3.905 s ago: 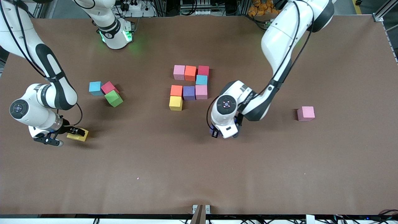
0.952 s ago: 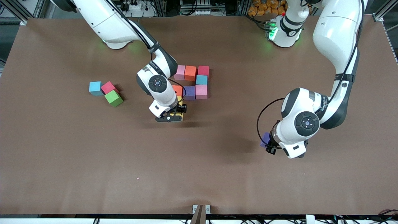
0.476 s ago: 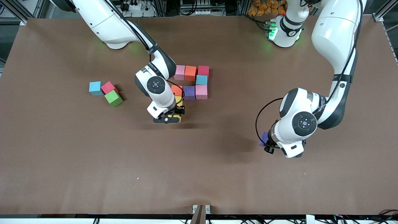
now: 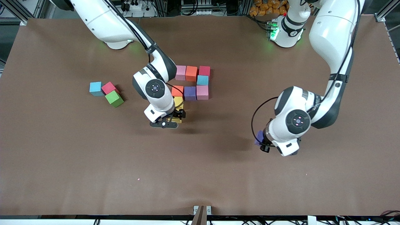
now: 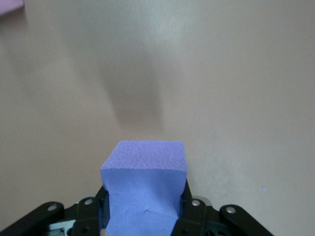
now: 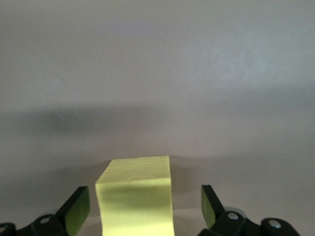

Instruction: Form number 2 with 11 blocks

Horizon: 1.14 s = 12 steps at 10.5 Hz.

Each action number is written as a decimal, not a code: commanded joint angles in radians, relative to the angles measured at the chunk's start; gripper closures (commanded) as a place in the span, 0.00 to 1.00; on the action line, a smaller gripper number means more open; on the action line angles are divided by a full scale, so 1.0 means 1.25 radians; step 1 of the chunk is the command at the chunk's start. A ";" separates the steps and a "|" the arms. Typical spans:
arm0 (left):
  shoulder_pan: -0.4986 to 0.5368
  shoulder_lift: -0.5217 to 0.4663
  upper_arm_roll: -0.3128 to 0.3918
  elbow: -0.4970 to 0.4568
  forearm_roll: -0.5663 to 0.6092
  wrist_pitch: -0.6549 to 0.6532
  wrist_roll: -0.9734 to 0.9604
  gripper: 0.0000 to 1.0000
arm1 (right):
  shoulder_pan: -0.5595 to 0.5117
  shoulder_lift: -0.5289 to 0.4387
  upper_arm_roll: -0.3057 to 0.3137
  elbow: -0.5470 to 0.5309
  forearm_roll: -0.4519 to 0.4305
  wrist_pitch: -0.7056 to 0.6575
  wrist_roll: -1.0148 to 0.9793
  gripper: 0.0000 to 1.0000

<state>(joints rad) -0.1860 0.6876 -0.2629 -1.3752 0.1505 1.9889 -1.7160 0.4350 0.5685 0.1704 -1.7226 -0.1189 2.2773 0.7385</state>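
the right gripper sits low at the near end of the partly built number 2, its fingers spread apart with clear gaps on both sides of a yellow block, so it grips nothing. in the front view that yellow block rests on the table, just nearer the camera than another yellow block, which lies nearer than an orange block. the digit so far shows a top row of a light pink block, an orange block and a red block, farthest from the camera; a light blue block sits under the red one, and the middle row runs from the orange block through a purple block to a light pink block. the cubes touch or nearly touch their neighbours. the left gripper hangs in the air over bare table toward the left arm's end, clamped on a purple block, whose sides are pressed by both fingers; only a corner of it peeks out in the front view. toward the right arm's end, a loose cluster holds a blue cube, a red-pink cube and a green cube, close together and well apart from the digit.
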 commanded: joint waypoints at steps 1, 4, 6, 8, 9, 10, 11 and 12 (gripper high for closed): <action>-0.062 -0.004 0.004 -0.001 -0.017 -0.009 -0.102 0.82 | -0.035 -0.108 0.002 -0.005 0.002 -0.057 0.003 0.00; -0.155 0.027 0.004 0.002 -0.048 0.024 -0.243 0.82 | -0.149 -0.263 0.004 -0.070 0.091 -0.081 -0.211 0.00; -0.200 0.047 0.004 0.002 -0.050 0.095 -0.327 0.82 | -0.255 -0.359 0.001 -0.075 0.149 -0.199 -0.374 0.00; -0.246 0.083 0.011 0.003 -0.048 0.150 -0.381 0.82 | -0.337 -0.418 0.000 -0.074 0.148 -0.240 -0.429 0.00; -0.266 0.101 0.013 0.006 -0.048 0.164 -0.405 0.82 | -0.358 -0.425 -0.016 -0.055 0.144 -0.296 -0.446 0.00; -0.284 0.114 0.015 0.010 -0.047 0.187 -0.435 0.82 | -0.351 -0.425 -0.062 -0.013 0.141 -0.372 -0.490 0.00; -0.297 0.121 0.021 0.013 -0.048 0.220 -0.454 0.80 | -0.342 -0.424 -0.095 0.017 0.138 -0.414 -0.533 0.00; -0.305 0.133 0.025 0.019 -0.048 0.251 -0.464 0.78 | -0.341 -0.433 -0.123 0.026 0.137 -0.413 -0.540 0.00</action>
<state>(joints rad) -0.5440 0.8361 -0.2541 -1.3806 0.1122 2.2673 -2.2747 -0.0034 0.0371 0.0625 -1.7216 0.0400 1.7916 0.0992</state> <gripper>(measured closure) 0.463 0.000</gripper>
